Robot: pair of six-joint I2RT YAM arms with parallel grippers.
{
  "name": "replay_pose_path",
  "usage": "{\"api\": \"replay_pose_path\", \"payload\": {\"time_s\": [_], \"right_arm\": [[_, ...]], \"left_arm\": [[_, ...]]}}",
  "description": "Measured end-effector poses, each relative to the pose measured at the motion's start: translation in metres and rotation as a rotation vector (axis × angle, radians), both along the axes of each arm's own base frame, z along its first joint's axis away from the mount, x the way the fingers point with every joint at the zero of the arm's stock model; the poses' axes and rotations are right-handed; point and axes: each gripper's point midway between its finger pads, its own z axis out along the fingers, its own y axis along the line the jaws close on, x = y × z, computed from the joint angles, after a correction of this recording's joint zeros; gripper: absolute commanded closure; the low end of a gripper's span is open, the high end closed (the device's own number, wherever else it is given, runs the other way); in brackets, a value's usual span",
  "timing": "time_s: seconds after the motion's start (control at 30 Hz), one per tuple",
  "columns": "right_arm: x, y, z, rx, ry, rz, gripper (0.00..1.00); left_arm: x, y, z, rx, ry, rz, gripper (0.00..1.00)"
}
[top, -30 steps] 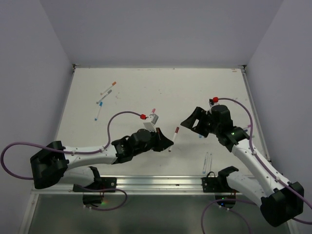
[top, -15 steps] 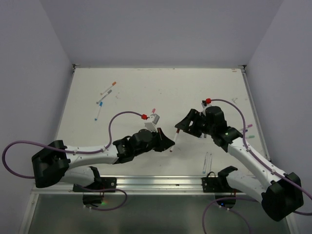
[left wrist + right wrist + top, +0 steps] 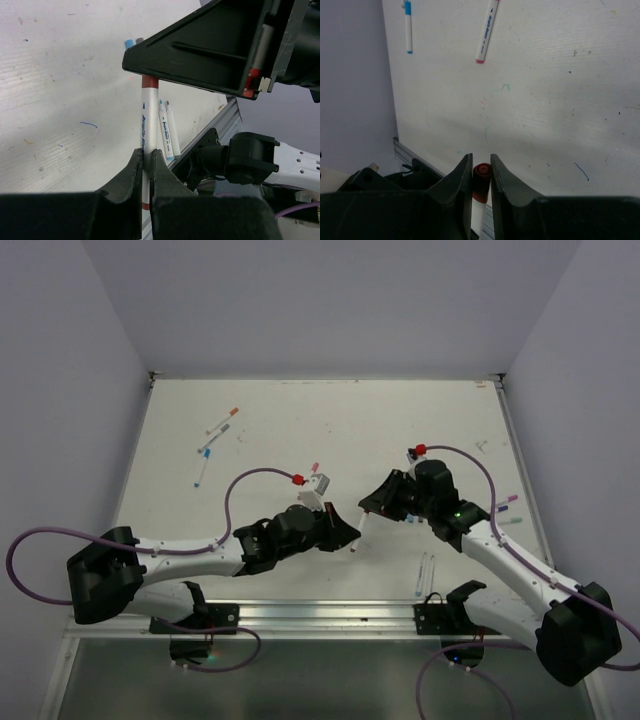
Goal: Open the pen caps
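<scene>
My left gripper is shut on the white barrel of a pen and holds it off the table. From above, the left gripper and the right gripper meet at this pen. The pen's red cap sits between the right gripper's fingers, which press on both of its sides. In the left wrist view, the red cap runs under the right gripper's black finger, and only its lower end shows.
Several other pens lie about: an orange-ended pen and two blue-ended ones at the far left, a pink-ended pen, two pens near the front rail, and more at the right edge.
My right gripper has moved left to the held pen and its jaws have narrowed round the red cap. The left gripper has kept its hold and hardly moved.
</scene>
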Motion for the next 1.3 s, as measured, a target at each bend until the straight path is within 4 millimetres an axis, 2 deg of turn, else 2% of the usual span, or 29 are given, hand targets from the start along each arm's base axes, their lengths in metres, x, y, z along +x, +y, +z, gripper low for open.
{"api": "replay_pose_path", "payload": {"time_s": [0.07,0.17,0.23,0.27,0.3,0.37,0.43,0.5,0.63,0.73,0.83,0.93,0.97,1.0,1.3], "right_arm": [[0.001,0.002,0.002,0.013,0.000,-0.001,1.00],[0.000,0.003,0.003,0.019,-0.002,0.003,1.00],[0.000,0.003,0.003,0.020,-0.003,0.005,1.00],[0.000,0.004,0.003,0.021,-0.003,0.006,1.00],[-0.001,0.004,0.004,0.022,-0.003,0.008,1.00],[-0.001,0.004,0.004,0.022,-0.004,0.010,1.00],[-0.003,0.003,0.003,0.023,-0.005,0.010,1.00],[-0.005,0.002,0.003,0.025,-0.007,0.011,1.00],[-0.006,0.002,0.008,0.034,-0.021,0.012,1.00],[-0.006,0.002,0.009,0.041,-0.026,0.012,1.00],[-0.007,0.003,0.008,0.046,-0.024,0.015,1.00],[-0.008,0.003,0.005,0.048,-0.017,0.020,1.00],[-0.009,0.004,0.005,0.050,-0.016,0.023,1.00],[-0.009,0.003,0.004,0.048,-0.015,0.023,1.00],[-0.010,0.003,0.001,0.048,-0.022,0.029,1.00]], "left_arm": [[-0.001,0.000,-0.001,0.002,0.000,-0.001,1.00],[-0.002,-0.001,-0.002,0.004,0.001,-0.004,1.00],[-0.002,-0.001,-0.001,0.004,0.000,-0.005,0.83],[-0.001,-0.001,-0.002,0.006,-0.003,-0.006,0.58],[-0.001,0.000,-0.002,0.011,-0.009,-0.009,0.45],[-0.001,-0.001,-0.002,0.007,-0.008,-0.009,0.27],[-0.001,-0.001,-0.001,0.006,-0.012,-0.010,0.21],[-0.002,0.000,-0.003,0.009,-0.014,-0.012,0.20],[-0.004,0.002,-0.009,0.015,-0.010,-0.017,0.24],[-0.004,0.000,-0.011,0.011,-0.009,-0.024,0.30],[-0.005,-0.004,-0.013,0.006,-0.006,-0.038,0.42],[-0.007,-0.007,-0.017,0.004,-0.001,-0.054,0.74],[-0.008,-0.009,-0.019,0.007,0.001,-0.064,0.97],[-0.009,-0.011,-0.018,-0.002,0.005,-0.071,1.00],[-0.015,-0.017,-0.019,-0.045,0.007,-0.122,1.00]]}}
